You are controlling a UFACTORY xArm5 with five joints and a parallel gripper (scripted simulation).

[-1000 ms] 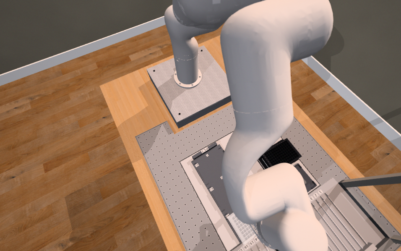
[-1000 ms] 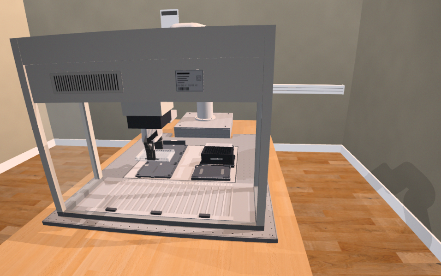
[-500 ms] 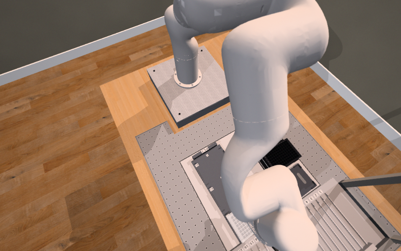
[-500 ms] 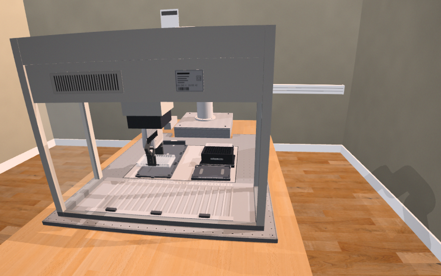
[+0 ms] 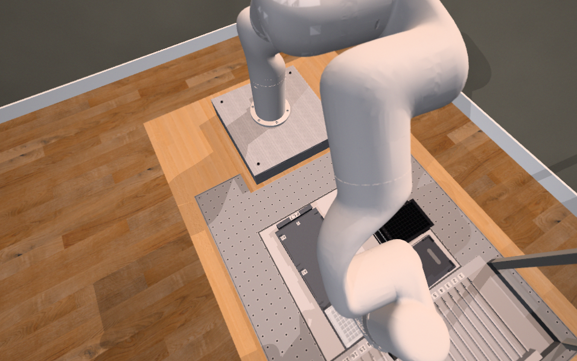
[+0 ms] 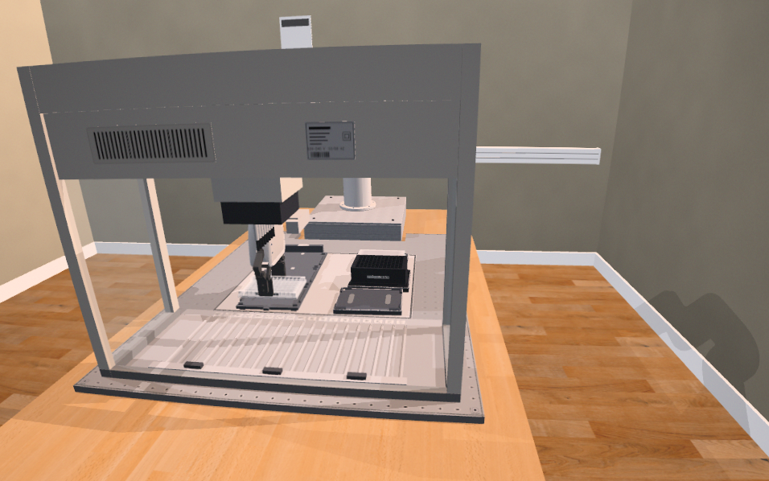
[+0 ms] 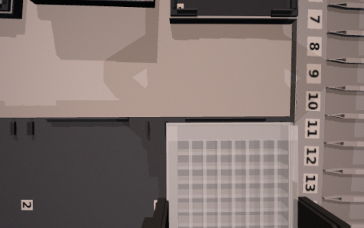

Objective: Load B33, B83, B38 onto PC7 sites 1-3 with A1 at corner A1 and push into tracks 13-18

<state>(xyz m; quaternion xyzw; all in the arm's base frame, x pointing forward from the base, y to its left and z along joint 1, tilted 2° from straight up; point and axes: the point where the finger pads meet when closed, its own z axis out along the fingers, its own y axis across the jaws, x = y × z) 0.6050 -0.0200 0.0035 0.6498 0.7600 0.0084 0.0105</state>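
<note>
The clear 96-well plate B38 (image 5: pixel 340 325) (image 6: pixel 289 286) (image 7: pixel 229 168) is at site 3, the rail end of the dark carrier PC7 (image 5: pixel 297 251) (image 6: pixel 303 265) (image 7: pixel 76 164). My gripper (image 6: pixel 265 288) (image 7: pixel 232 214) is shut on it, with one finger at each side. The plate is low at the carrier; whether it touches or is seated cannot be told. PC7 lies on the apron, its inner long edge near track number 11. Site 2 is bare in the wrist view. The black deep-well block B83 (image 5: pixel 408 221) (image 6: pixel 378 271) stands on S2. Pale B33 (image 6: pixel 382 252) is partly hidden behind it.
The vacant nest S3 (image 5: pixel 430 259) (image 6: pixel 368 300) (image 7: pixel 233 5) lies beside the apron (image 7: pixel 214 76). The rails (image 5: pixel 477 316) (image 6: pixel 272 351) (image 7: pixel 344 73) start just beyond the carrier. The instrument's housing (image 6: pixel 255 141) and posts stand around and over the rails.
</note>
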